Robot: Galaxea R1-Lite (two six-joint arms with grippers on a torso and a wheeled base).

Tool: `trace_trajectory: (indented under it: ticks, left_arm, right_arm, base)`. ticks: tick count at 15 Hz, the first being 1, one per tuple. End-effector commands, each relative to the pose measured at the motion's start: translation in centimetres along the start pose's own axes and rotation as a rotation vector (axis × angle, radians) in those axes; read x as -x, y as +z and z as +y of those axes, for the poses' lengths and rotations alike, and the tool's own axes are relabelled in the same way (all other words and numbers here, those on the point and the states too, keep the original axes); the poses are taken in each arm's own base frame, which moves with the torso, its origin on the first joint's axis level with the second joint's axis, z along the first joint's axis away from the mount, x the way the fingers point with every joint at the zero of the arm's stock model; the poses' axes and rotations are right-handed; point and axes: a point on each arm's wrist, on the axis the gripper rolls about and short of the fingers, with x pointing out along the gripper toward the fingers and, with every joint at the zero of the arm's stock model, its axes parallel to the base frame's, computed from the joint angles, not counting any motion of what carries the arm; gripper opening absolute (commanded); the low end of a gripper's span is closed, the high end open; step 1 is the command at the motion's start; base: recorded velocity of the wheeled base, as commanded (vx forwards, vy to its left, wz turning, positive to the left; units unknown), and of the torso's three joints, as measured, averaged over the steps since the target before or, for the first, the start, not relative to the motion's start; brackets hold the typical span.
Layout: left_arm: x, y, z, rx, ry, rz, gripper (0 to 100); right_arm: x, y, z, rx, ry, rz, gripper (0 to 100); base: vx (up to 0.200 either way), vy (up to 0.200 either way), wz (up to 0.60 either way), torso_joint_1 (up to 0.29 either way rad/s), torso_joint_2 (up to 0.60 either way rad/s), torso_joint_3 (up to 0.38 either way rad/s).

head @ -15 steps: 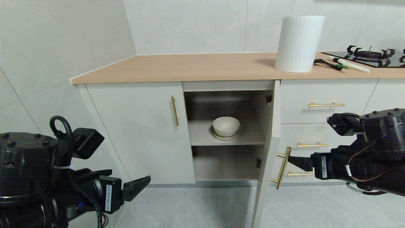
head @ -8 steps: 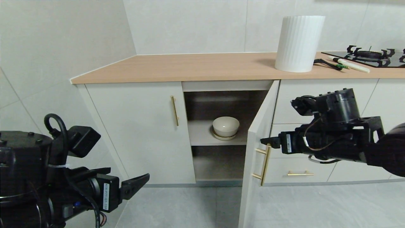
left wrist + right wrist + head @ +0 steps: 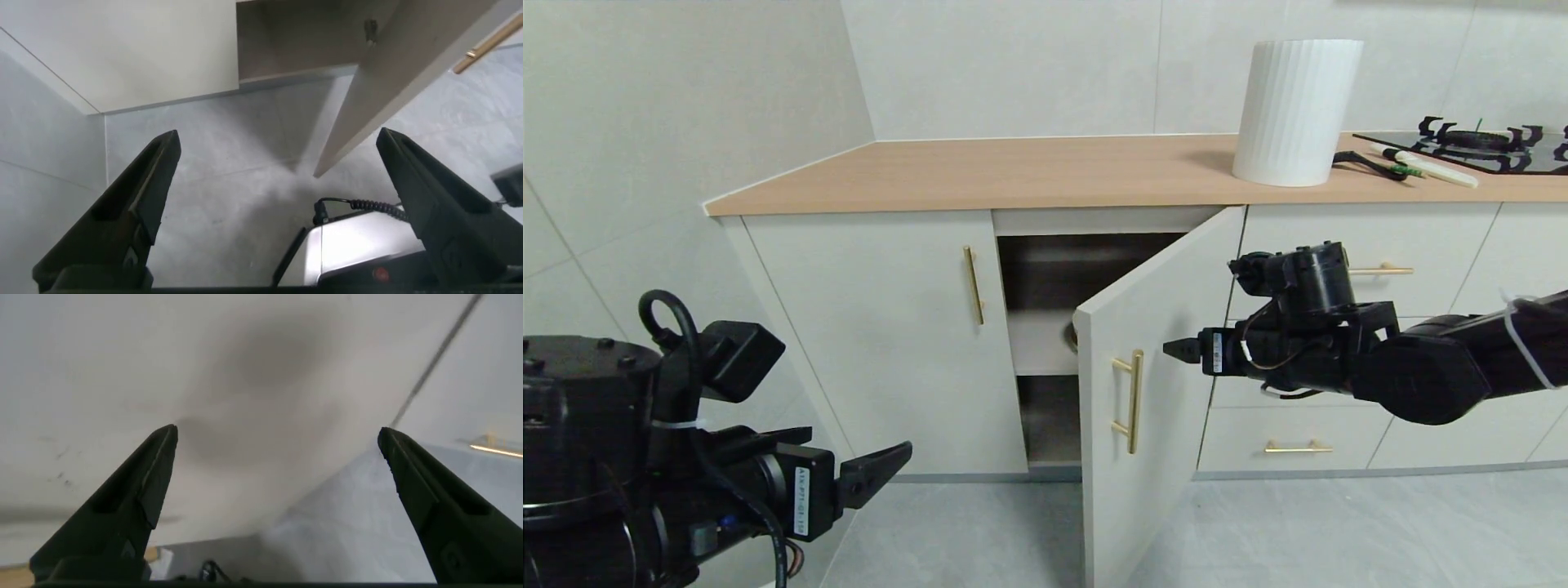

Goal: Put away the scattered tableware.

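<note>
tableware (image 3: 1069,334) on cupboard shelf (image 3: 1037,343), only sliver showing, rest hidden behind half-shut door (image 3: 1152,408)

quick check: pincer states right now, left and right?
Left pincer: open, holding nothing.
Right pincer: open, holding nothing, pointed at the cabinet door.

I see a white ribbed canister (image 3: 1296,113) upright on the wooden countertop (image 3: 1013,171). Utensils (image 3: 1409,167) lie just beside it, and a gas hob (image 3: 1478,147) sits farther right.
</note>
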Motion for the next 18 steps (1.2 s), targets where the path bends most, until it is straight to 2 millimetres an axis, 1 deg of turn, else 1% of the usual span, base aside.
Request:
trace_trajectory:
  ticks: [1, 4, 6, 12, 15, 18]
  left_arm:
    - [0.0, 0.1, 0.0, 0.001, 0.007, -0.004, 100]
    - [0.1, 0.2, 0.1, 0.003, 0.018, -0.011, 100]
    - [0.0, 0.2, 0.1, 0.004, 0.02, -0.011, 100]
    - [-0.1, 0.2, 0.1, 0.003, 0.021, -0.007, 100]
    - [-0.1, 0.2, 0.1, 0.003, 0.023, -0.007, 100]
    - [-0.1, 0.2, 0.1, 0.003, 0.023, -0.007, 100]
  right_arm:
    - [-2.4, -1.4, -0.4, -0.025, -0.009, 0.005, 100]
    - [-3.6, -1.4, -0.4, -0.075, 0.0, -0.031, 100]
    - [-3.8, -1.2, -0.3, -0.108, 0.007, -0.05, 100]
    - [-4.6, -0.8, -0.2, -0.157, 0.002, -0.068, 100]
    - [-4.8, -0.8, -0.2, -0.168, 0.0, -0.071, 100]
    - [-6.0, -0.6, -0.2, -0.202, -0.026, -0.123, 100]
  base:
    - [0.0, 0.0, 0.0, 0.0, 0.0, 0.0]
    - [0.0, 0.0, 0.0, 0.0, 0.0, 0.0]
    - [0.0, 0.0, 0.0, 0.0, 0.0, 0.0]
    - [0.2, 0.0, 0.0, 0.002, 0.0, 0.002]
    - [0.0, 0.0, 0.0, 0.0, 0.0, 0.0]
    - [0.0, 0.0, 0.0, 0.0, 0.0, 0.0]
